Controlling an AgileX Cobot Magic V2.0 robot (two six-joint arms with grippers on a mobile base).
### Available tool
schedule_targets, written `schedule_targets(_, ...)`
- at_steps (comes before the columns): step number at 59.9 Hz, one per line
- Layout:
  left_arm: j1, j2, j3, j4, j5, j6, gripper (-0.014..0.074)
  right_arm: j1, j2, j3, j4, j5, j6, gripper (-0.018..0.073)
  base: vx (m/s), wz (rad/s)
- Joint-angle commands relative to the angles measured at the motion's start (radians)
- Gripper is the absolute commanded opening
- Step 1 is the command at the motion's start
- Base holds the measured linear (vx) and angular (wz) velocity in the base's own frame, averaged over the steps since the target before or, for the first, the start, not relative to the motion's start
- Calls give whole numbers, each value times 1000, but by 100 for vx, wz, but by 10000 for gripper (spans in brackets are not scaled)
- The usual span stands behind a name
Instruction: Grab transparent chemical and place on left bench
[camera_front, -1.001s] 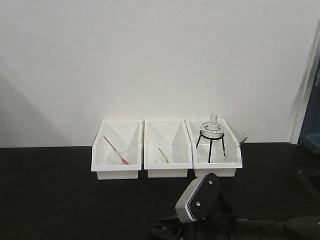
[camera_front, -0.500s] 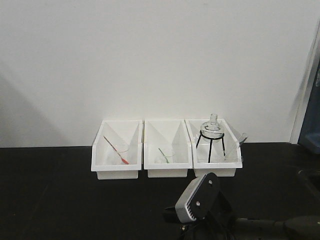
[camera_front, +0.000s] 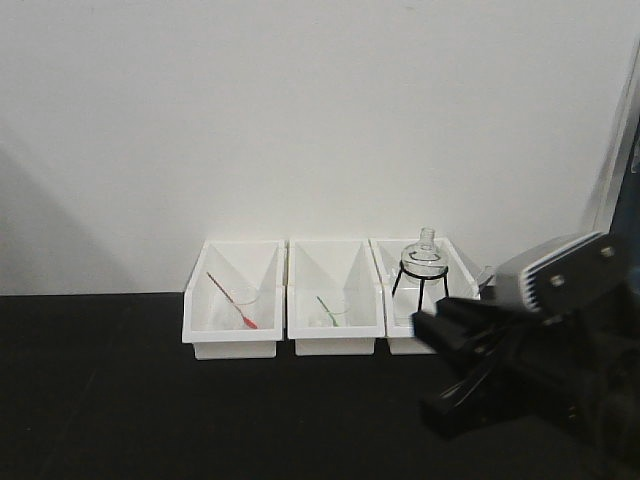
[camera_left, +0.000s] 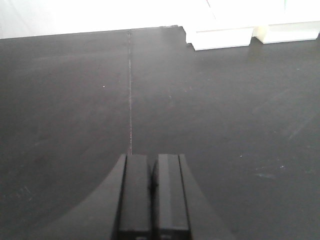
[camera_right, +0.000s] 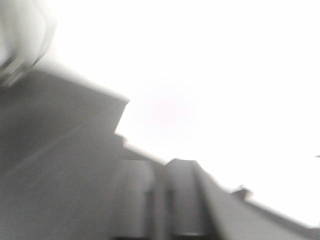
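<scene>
A lab bench setup: round-bottomed glass flask (camera_front: 425, 252) on a black wire tripod (camera_front: 421, 286), three white bins (camera_front: 333, 298) mid-frame holding small beakers and stirrers, black tabletop (camera_front: 150, 410), bare white wall (camera_front: 300, 110).

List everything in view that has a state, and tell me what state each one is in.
Left gripper: shut, empty, above bare bench.
Right gripper: shut, empty, view blurred.
Round flask: upright on black tripod in right bin.
Left bin: holds a small clear beaker with red stirrer.
Middle bin: holds a small clear beaker with green stirrer.
</scene>
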Motion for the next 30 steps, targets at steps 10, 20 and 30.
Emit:
schedule_targets(10,-2,-19,16,-1,-78,-8,-3,-4,-152,26,44,-167,11,-10,0,0)
schedule_targets(20,-2,-19,16,-1,-78,-8,-3,-4,-173,77,43,-248,11,-7,0,0)
schedule_targets(30,-2,-19,16,-1,-78,-8,-3,-4,-173,103,43,-251,11,-7,0,0)
